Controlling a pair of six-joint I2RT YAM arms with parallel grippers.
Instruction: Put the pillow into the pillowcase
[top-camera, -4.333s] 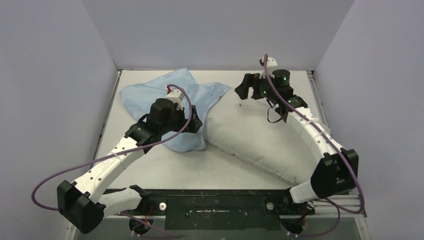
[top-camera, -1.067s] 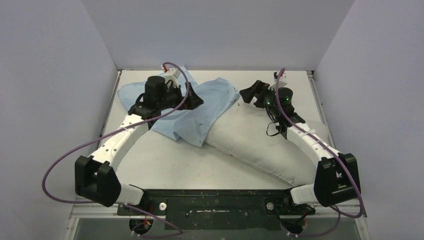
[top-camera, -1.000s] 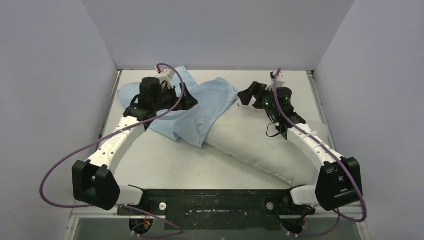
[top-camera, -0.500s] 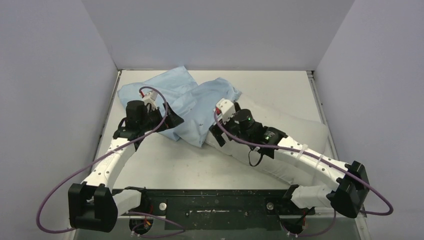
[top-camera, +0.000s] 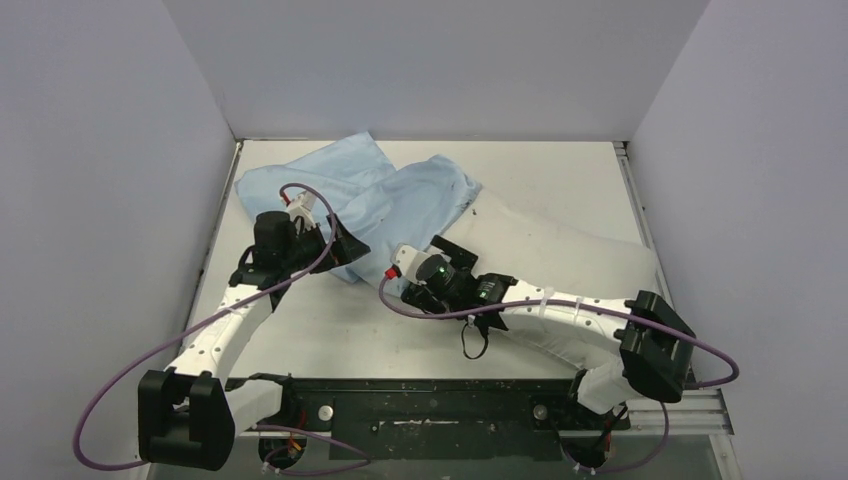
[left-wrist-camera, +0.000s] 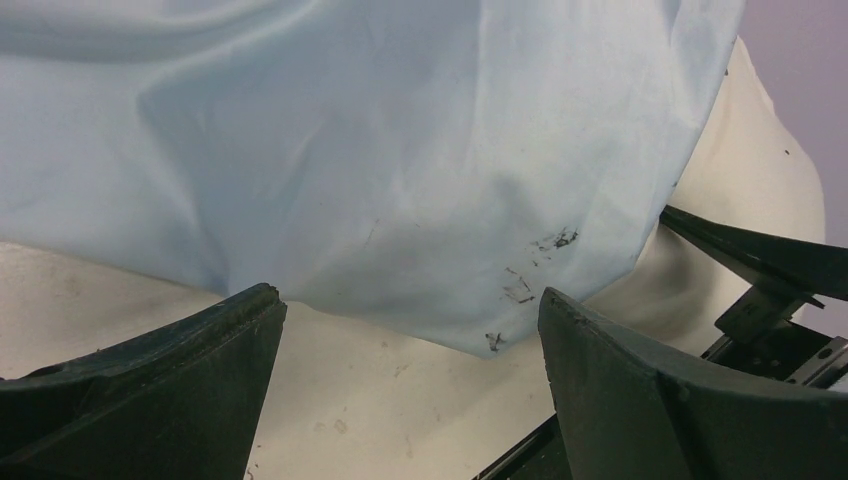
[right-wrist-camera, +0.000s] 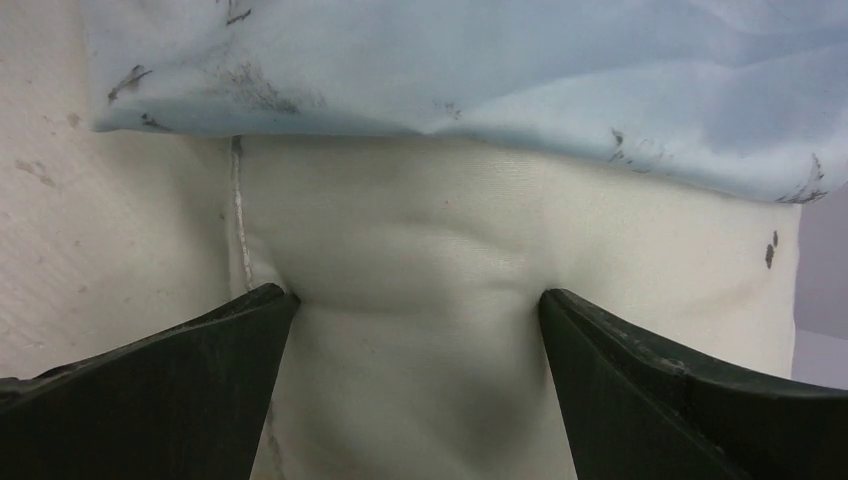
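The off-white pillow (top-camera: 570, 270) lies diagonally from the table's middle to the right. The light-blue pillowcase (top-camera: 400, 195) lies wrinkled at the back left, its edge draped over the pillow's left end. My left gripper (top-camera: 347, 246) is open and empty at the pillowcase's near edge. In the left wrist view the gripper (left-wrist-camera: 410, 300) is low over the table, with the pillowcase (left-wrist-camera: 400, 150) just ahead and the pillow (left-wrist-camera: 765, 170) at right. My right gripper (top-camera: 447, 258) is open. In the right wrist view it (right-wrist-camera: 415, 295) straddles the pillow's end (right-wrist-camera: 420, 240), below the pillowcase edge (right-wrist-camera: 500, 60).
The white table (top-camera: 330, 330) is boxed in by pale walls on the left, back and right. A black rail (top-camera: 430, 405) with both arm bases runs along the near edge. Purple cables loop from each arm. A right gripper finger (left-wrist-camera: 750, 255) shows in the left wrist view.
My right arm swung from the back of the table down and left to the pillow's left end. My left gripper drew back from over the pillowcase to its near edge.
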